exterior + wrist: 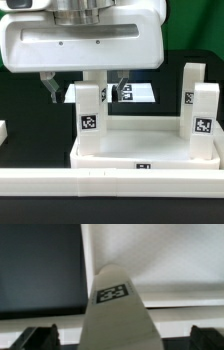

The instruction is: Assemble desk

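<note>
Overhead, the pincer (83, 90) stood wide open with nothing in its grasp, one dark finger (46, 90) on each side of an upright white leg (88, 108). In the wrist view that leg (116, 303) ran up the middle between the two fingertips (38, 337), and I saw a gap on either side, so the pincer (120, 336) touched nothing.

The leg carried a square black-and-white tag (112, 292). I could make out its blocky pattern, but no letters or digits. In the exterior view a different tag (88, 122) on the leg faced the camera.

The leg stood at the near corner of the white tray (140, 152) on the exterior view's left. The tray lay flat on the black tabletop (30, 125). On the exterior view's right two more legs stood upright at the tray's corners, a back one (193, 82) and a front one (205, 110), each with a tag too small for me to read.

Behind the tray lay the marker board (143, 92) with its tags. A long white rail (110, 181) ran just in front of the tray.
</note>
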Tool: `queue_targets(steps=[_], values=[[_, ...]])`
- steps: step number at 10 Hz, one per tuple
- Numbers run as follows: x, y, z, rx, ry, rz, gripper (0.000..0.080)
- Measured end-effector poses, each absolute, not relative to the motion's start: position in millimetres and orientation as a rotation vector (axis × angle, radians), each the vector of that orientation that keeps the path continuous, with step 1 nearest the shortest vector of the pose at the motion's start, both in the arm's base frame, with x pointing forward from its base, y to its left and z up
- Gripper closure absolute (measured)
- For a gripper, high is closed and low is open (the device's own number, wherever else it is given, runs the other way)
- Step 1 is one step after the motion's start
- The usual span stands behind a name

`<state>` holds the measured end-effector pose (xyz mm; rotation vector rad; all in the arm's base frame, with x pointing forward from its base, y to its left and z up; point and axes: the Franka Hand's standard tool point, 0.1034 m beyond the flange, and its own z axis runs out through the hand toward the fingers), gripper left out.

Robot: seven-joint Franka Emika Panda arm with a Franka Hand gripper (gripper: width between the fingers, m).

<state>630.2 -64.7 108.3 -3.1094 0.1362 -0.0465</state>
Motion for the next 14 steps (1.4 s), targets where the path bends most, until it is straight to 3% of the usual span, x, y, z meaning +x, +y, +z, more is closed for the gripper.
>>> queue_targets(steps=[2,3,4,5,6,9,14], values=[[629.6,-66.2,107.5,-3.125,-0.015,-0.045,0.0151],[629.1,-67.7,106.9,-3.129,-0.122,-0.041,0.0234],[629.1,-67.7,106.7,-3.130,-0.111,-0.040,0.0372],[629.0,-67.9,106.6,-3.130,-0.110,-0.040,0.0372],[628.9,-68.0,106.5,-3.130,-0.110,-0.040,0.0512],[629.0,-67.7,106.4,-3.129,-0.008,-0.040,0.0512],[630.8,-68.8,106.1,-2.936,0.961,-0.055,0.0511]])
